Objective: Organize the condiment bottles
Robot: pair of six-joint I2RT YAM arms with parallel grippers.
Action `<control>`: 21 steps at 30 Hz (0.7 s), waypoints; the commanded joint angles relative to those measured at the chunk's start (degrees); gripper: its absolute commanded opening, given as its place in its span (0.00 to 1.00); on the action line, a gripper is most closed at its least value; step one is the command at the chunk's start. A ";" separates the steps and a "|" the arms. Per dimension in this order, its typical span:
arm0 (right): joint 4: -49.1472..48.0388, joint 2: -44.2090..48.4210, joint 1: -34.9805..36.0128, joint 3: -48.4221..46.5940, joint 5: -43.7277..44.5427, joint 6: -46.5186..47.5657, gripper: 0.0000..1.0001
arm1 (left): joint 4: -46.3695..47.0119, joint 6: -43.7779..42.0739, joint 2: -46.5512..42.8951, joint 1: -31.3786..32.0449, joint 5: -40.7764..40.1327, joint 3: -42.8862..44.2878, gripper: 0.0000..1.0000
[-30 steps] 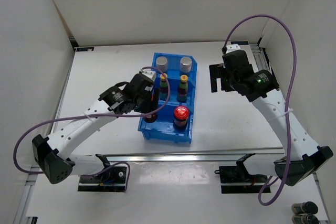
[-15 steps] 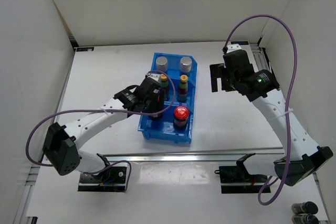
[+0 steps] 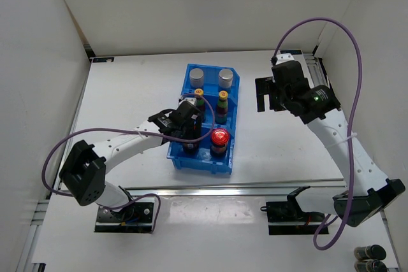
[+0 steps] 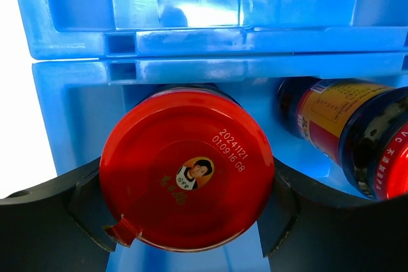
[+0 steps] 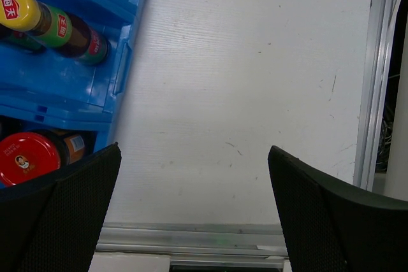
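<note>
My left gripper (image 3: pixel 189 130) is shut on a squat, red-capped condiment bottle (image 4: pixel 187 169) in the front-left compartment of the blue bin (image 3: pixel 234 121). Its black fingers (image 4: pixel 285 203) press both sides of the cap. A second red-capped bottle (image 3: pixel 220 137) (image 4: pixel 357 133) stands beside it on the right. Two yellow-capped slim bottles (image 3: pixel 199 97) (image 3: pixel 222 100) stand in the middle row. Two silver-capped bottles (image 3: pixel 197 77) (image 3: pixel 225 78) stand in the back row. My right gripper (image 3: pixel 264 94) (image 5: pixel 194 211) hangs open over bare table, right of the bin.
The bin's inner dividers (image 4: pixel 191 36) run just behind the held bottle. In the right wrist view, the bin's edge (image 5: pixel 122 62) is at the left. A metal rail (image 5: pixel 223 234) runs along the near table edge. White walls enclose the table.
My left arm has lowered the red-capped bottle into the bin's front-left compartment. The right arm has not moved.
</note>
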State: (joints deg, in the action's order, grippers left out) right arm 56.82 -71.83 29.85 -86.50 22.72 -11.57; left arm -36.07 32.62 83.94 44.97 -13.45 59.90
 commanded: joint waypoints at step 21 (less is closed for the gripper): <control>-4.25 3.54 -0.23 -1.13 2.07 -2.67 0.99 | -4.17 -7.56 -5.98 3.63 -6.59 21.82 1.00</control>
State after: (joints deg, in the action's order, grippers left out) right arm 56.36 -71.00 29.85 -86.50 24.91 -13.54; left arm -39.03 28.88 82.04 48.23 -18.85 75.99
